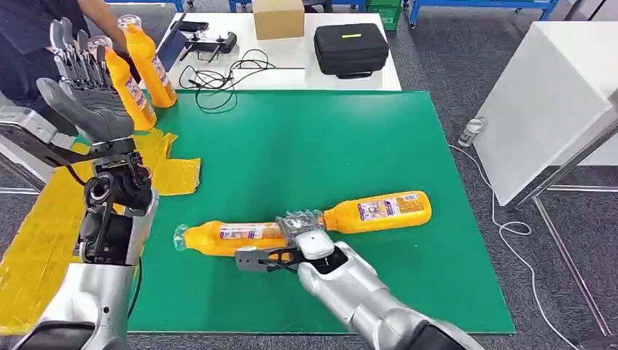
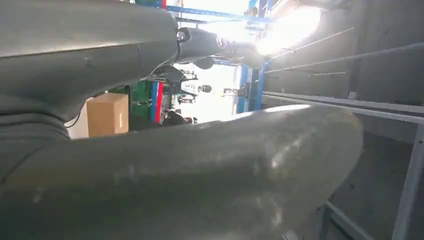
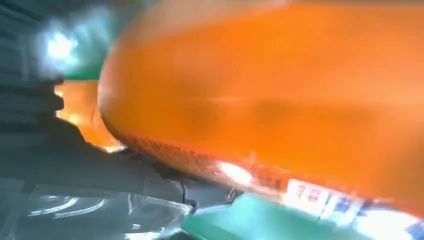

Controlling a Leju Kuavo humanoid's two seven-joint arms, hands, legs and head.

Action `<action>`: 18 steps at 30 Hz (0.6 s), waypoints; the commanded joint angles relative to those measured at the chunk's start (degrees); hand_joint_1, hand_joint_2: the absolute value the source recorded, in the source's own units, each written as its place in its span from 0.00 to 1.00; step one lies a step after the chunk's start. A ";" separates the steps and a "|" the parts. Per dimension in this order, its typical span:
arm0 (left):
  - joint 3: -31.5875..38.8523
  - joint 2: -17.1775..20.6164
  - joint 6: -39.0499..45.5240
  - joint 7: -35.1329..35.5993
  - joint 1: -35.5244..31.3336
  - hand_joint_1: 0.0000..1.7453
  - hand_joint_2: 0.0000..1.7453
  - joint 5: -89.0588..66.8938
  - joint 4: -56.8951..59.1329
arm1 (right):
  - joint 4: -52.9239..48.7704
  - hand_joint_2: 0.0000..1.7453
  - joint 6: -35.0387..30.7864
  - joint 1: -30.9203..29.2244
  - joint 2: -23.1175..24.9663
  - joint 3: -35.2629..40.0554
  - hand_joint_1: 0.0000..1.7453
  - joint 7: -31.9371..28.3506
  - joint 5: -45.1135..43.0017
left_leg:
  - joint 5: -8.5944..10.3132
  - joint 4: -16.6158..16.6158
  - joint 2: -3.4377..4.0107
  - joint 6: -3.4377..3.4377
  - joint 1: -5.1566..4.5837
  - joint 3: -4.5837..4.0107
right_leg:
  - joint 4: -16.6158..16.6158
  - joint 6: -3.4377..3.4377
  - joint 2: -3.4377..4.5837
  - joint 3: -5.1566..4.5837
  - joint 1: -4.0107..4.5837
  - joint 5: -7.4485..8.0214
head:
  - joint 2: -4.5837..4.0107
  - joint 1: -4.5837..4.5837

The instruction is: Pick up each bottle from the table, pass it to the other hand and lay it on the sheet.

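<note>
Two orange bottles lie on the green mat (image 1: 306,146). My right hand (image 1: 291,244) grips the nearer orange bottle (image 1: 226,238) at its base end, with fingers over the top and the thumb along its near side; the bottle still rests on the mat. In the right wrist view this orange bottle (image 3: 280,95) looms close and blurred against the palm. The second bottle (image 1: 382,209) lies just to the right, its cap near my fingers. My left hand (image 1: 84,91) is raised at the left with fingers spread, holding nothing. The yellow sheet (image 1: 44,233) lies under it.
Two more orange bottles (image 1: 131,91) (image 1: 151,64) stand at the mat's far left corner, next to a person (image 1: 29,29). Behind the mat a white table carries a black case (image 1: 351,48), a cardboard box (image 1: 278,17) and cables (image 1: 218,76). A white panel (image 1: 546,95) stands right.
</note>
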 commanded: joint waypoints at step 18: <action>1.91 2.14 -10.58 8.38 -4.71 0.00 1.00 1.27 11.91 | -9.03 1.00 -25.73 -11.37 -5.07 -20.96 1.00 -12.55 -10.76 | -0.02 0.02 0.06 -0.03 0.00 -0.27 | 0.04 0.05 -0.01 -0.29 -0.01 -0.02 | 0.00 -0.02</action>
